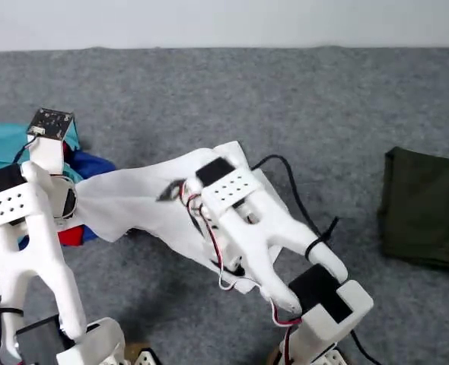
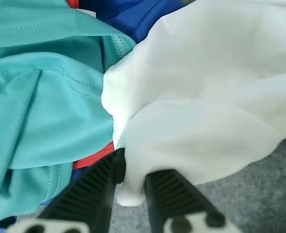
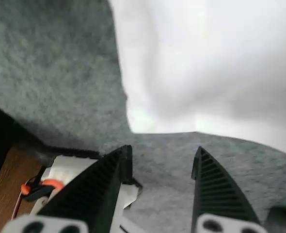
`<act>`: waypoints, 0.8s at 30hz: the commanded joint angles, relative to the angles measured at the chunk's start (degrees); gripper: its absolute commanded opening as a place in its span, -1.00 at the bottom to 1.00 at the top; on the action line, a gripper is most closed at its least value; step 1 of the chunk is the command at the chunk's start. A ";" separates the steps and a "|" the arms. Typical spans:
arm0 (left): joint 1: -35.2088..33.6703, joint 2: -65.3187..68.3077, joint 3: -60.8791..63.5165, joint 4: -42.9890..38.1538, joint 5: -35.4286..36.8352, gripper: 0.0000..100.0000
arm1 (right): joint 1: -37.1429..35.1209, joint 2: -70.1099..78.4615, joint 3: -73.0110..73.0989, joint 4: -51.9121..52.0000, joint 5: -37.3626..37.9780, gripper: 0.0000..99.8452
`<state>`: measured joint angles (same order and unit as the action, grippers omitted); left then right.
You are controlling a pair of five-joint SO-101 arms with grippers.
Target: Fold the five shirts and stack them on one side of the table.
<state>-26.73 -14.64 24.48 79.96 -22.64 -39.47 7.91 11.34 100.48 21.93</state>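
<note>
A white shirt lies crumpled across the grey mat, from the left pile to the centre. My left gripper is shut on its edge, just beside the pile of a teal shirt, a blue shirt and a red shirt. In the high view that pile sits at the far left, teal behind blue and red. My right gripper hangs open over the mat at the white shirt's near edge, holding nothing. A folded dark green shirt lies at the right.
The grey mat covers the table, with free room along the back and between the white and green shirts. The right arm stretches over the white shirt. Bare wood and an arm base show at the mat's near edge.
</note>
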 commanded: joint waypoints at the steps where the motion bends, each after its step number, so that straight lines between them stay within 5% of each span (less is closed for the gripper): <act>1: -0.18 -2.73 -0.22 0.18 -0.35 -0.97 | -0.92 -3.03 2.99 -0.75 -1.58 -0.58; 19: -0.18 -2.46 -0.13 -0.35 -0.44 -0.97 | -5.85 9.10 11.60 -20.35 -1.76 -0.58; 24: -0.26 -2.73 2.15 -2.37 -0.44 -0.97 | -5.76 12.88 9.14 -22.99 -1.32 -0.84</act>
<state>-26.73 -14.64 26.24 79.08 -22.64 -44.48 17.58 21.36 80.35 20.53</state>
